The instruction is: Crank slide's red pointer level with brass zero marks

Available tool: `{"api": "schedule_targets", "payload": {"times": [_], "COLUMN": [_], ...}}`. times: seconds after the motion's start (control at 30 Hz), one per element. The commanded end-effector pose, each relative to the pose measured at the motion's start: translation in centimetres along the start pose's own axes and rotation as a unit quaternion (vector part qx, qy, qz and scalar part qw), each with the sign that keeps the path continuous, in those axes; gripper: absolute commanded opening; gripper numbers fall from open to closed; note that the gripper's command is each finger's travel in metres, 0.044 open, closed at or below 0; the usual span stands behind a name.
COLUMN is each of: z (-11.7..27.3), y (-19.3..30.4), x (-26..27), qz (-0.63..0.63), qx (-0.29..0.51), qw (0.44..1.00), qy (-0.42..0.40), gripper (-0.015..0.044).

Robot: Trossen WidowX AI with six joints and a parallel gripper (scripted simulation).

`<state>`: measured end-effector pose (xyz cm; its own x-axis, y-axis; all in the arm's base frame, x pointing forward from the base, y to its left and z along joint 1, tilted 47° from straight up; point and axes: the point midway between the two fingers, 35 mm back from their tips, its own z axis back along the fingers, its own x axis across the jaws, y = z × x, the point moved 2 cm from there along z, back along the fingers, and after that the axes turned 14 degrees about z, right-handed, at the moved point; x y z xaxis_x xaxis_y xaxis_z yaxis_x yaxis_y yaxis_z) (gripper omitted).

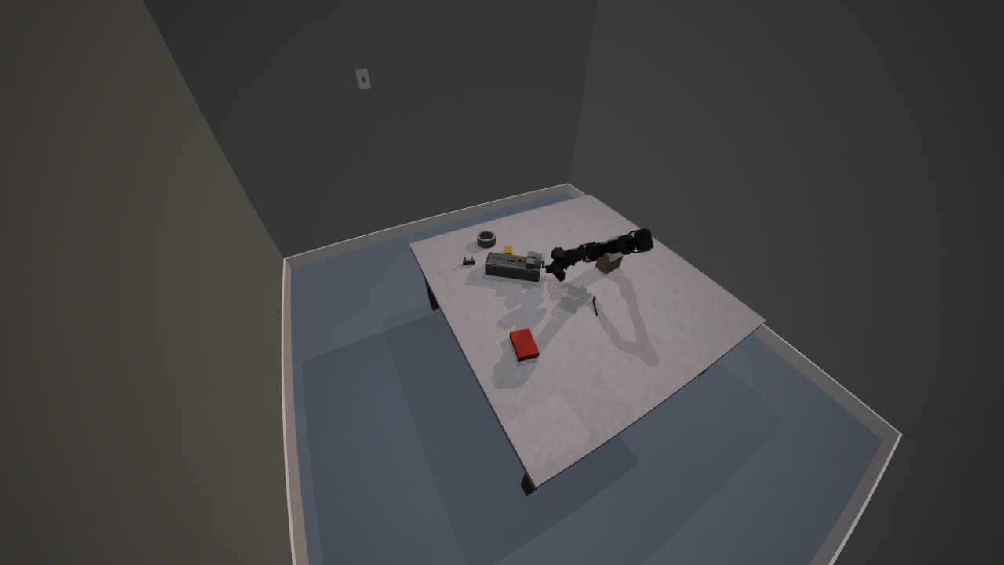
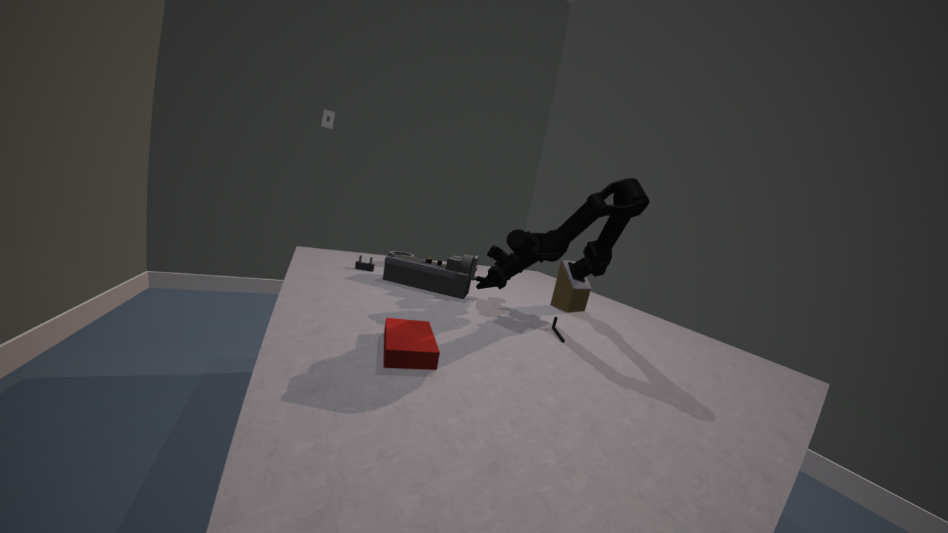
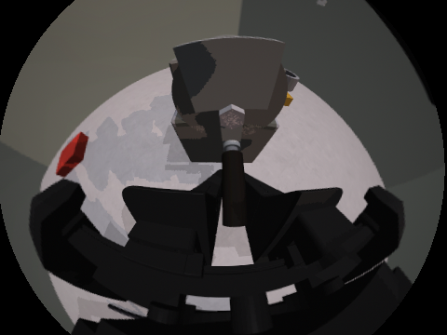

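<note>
The machine, a long dark grey box [image 1: 512, 271] [image 2: 424, 275] [image 3: 209, 146], has a round grey crank disc at its arm-side end. Its crank arm [image 3: 232, 122] points down in the wrist view, to a dark cylindrical handle [image 3: 233, 186]. My gripper [image 1: 548, 268] [image 2: 480, 283] [image 3: 229, 174] is shut on this handle, one finger on each side. On the machine's top, the red pointer [image 1: 520, 260] looks a little to the crank side of the brass marks [image 1: 512, 259] [image 2: 429, 260]. The wrist view hides pointer and marks behind the disc and its flat plate.
A red block [image 1: 523, 344] [image 2: 410, 344] [image 3: 72, 154] lies on the table. A grey ring [image 1: 485, 242] and a yellow block [image 1: 508, 249] [image 3: 288, 100] are behind the machine. A small two-post piece [image 1: 468, 261] [image 2: 364, 266] stands beyond its far end. A black bent rod [image 1: 595, 306] [image 2: 558, 334] lies near the arm's base.
</note>
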<state>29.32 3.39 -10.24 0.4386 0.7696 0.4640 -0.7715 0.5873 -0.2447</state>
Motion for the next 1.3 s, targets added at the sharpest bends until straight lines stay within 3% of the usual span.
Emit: {"api": "schedule_targets", "payload": {"times": [0.0, 1.27], "z": [-0.07, 0.05], "y": [-0.15, -0.32], "x": [0.86, 1.3], "qz": [0.005, 0.005], "qx": [0.001, 0.001], "qw": [1.0, 1.0], "qy": [-0.013, -0.013], "gripper": [0.0, 0.0]}}
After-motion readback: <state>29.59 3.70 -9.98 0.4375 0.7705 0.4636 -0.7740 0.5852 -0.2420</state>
